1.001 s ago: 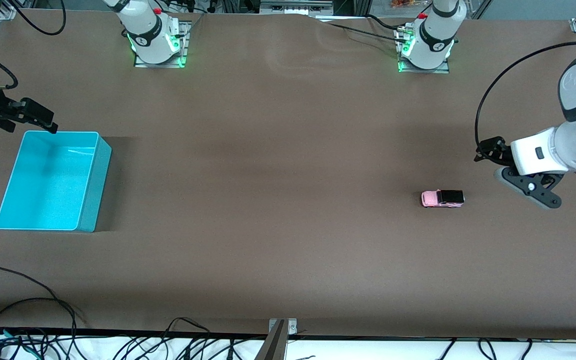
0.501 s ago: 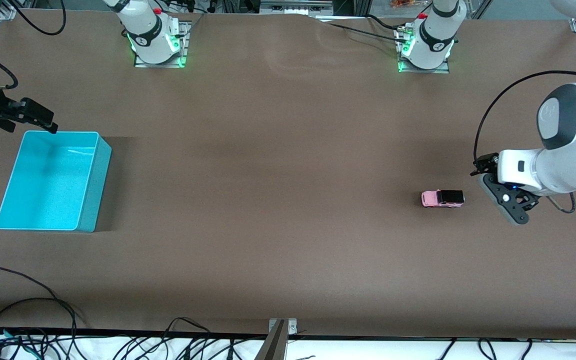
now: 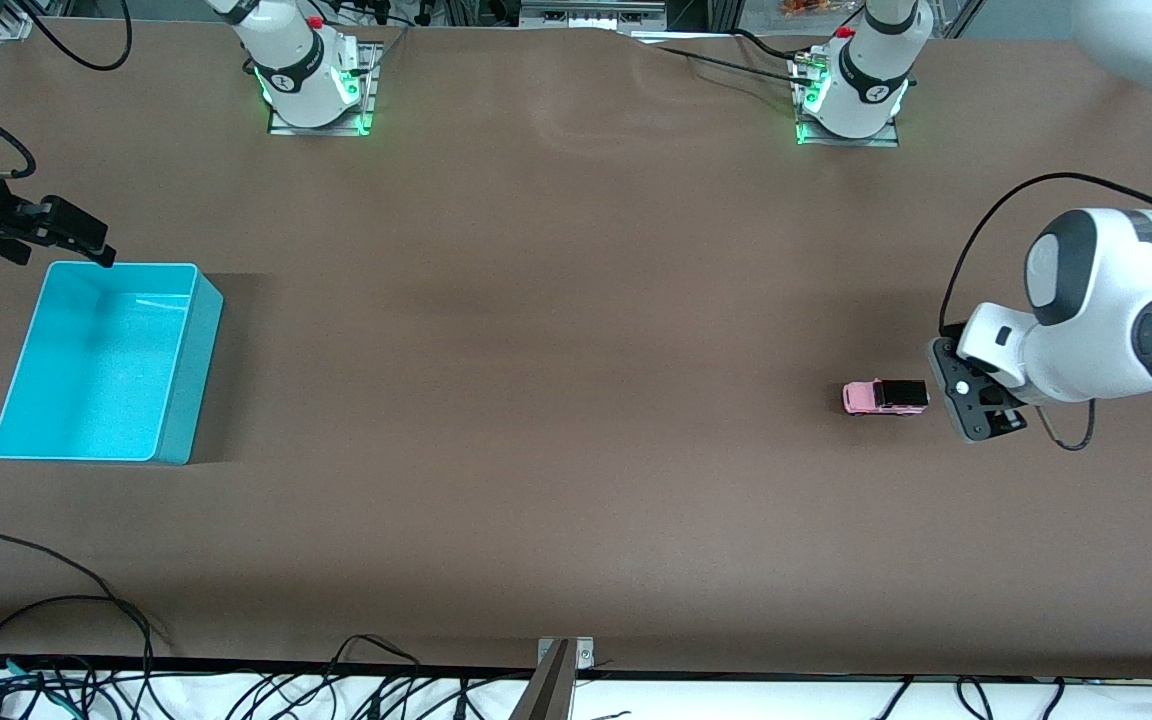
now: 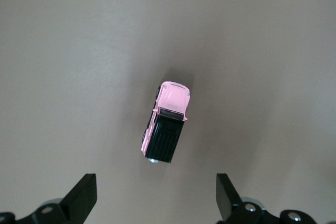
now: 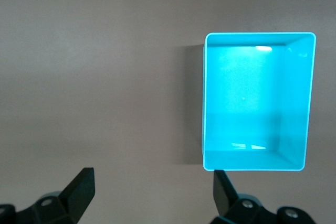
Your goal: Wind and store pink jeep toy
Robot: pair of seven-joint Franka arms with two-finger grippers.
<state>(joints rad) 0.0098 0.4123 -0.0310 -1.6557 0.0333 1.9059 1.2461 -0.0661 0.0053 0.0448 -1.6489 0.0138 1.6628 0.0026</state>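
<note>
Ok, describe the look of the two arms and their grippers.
Both arms are glossy white with dark grey joint caps. The left gripper is a black body with black fingers and a looping black cable. The right gripper is black too, also trailing black cable.

pink jeep toy (image 3: 885, 397) upright on table (image 3: 576, 400)

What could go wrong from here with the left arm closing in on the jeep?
1. The jeep is tiny and on wheels; the open left gripper still has to come down over it, so a finger could nudge it and roll it away.
2. In the left wrist view the jeep lies slightly skewed between the fingers, so the grip may be off-centre and slip.
3. The bin sits at the right arm's end of the table, by the waiting open right gripper: a long carry or handover.
</note>
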